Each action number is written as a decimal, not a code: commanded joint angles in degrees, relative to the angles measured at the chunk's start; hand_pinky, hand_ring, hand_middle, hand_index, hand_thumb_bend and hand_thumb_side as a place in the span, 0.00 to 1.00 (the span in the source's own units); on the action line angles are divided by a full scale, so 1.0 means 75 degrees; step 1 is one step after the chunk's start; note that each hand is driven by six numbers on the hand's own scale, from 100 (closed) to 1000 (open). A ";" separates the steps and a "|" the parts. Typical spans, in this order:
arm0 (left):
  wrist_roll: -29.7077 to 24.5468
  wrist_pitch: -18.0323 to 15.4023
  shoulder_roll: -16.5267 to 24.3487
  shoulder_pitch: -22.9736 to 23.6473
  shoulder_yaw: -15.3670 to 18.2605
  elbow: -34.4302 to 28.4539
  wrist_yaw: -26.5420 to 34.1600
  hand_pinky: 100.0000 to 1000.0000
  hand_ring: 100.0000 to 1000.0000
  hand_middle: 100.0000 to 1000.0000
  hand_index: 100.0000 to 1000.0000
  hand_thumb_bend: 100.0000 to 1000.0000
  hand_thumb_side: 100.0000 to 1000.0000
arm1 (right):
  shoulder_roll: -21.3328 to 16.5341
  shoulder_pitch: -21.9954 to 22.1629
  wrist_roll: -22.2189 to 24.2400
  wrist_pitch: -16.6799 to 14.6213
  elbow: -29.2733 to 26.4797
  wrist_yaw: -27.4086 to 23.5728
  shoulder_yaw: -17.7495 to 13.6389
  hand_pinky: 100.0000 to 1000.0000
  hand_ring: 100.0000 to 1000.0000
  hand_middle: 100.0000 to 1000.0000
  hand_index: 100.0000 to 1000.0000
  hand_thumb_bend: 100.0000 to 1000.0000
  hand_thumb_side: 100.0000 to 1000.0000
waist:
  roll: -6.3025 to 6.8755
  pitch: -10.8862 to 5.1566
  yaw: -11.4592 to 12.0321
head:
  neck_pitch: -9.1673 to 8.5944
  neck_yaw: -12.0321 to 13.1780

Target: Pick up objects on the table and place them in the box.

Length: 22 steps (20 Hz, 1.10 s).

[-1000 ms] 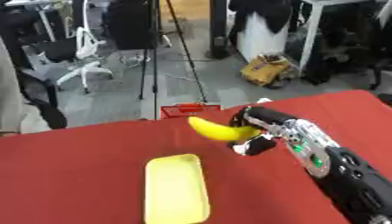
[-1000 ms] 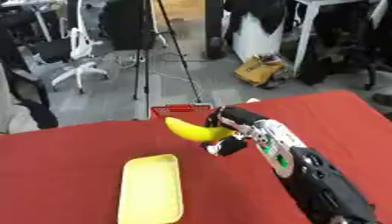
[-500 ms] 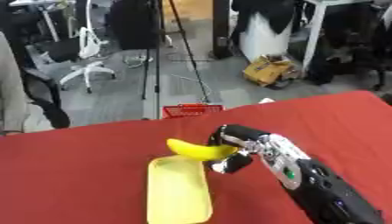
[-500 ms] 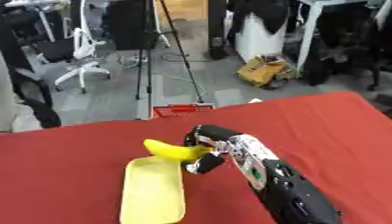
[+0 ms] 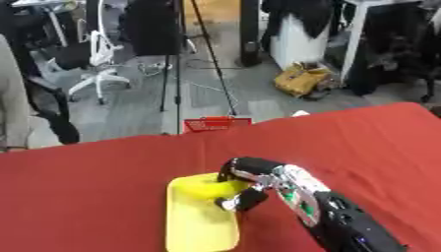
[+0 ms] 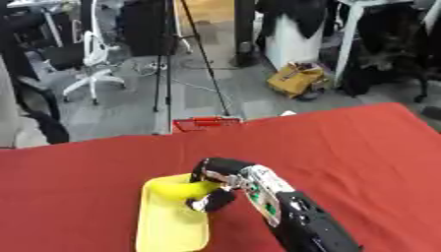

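The banana [image 5: 209,188] sits low over the far end of the yellow box [image 5: 200,226], pinched in the curled right hand [image 5: 250,178], which should lower it fully inside the rim on the red table [image 5: 95,197] before letting go

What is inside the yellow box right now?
The banana sits at the far end of the yellow box, the right hand curled on it. The nearer part looks bare. The hand hides the banana's right end.

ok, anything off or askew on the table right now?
Nothing stands out. The right hand holds the banana over the far end of the yellow box, which sits flat on the red table.
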 commanded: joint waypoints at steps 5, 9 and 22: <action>-0.0015 -0.0025 0.0076 -0.0073 0.0005 -0.0154 0.0007 0.62 0.76 0.78 0.83 0.80 0.92 | -0.0076 -0.0004 0.0229 -0.0171 0.0123 -0.0080 -0.0090 0.64 0.70 0.74 0.90 0.50 0.55 | 0.0006 -0.0178 -0.0053 | 0.0002 0.0002; -0.0008 -0.0028 0.0081 -0.0069 0.0010 -0.0154 -0.0002 0.62 0.76 0.78 0.83 0.80 0.92 | -0.0108 0.0036 0.0166 -0.0183 0.0123 -0.0186 -0.0161 0.64 0.69 0.73 0.89 0.51 0.57 | -0.0009 -0.0184 -0.0074 | 0.0000 0.0014; 0.0019 -0.0034 0.0107 -0.0055 0.0033 -0.0158 -0.0043 0.62 0.76 0.77 0.83 0.80 0.93 | -0.0482 0.0139 -0.1413 0.0072 -0.1252 -0.1049 -0.0431 0.65 0.68 0.72 0.87 0.29 0.81 | -0.0069 -0.0231 -0.0142 | 0.0012 0.0085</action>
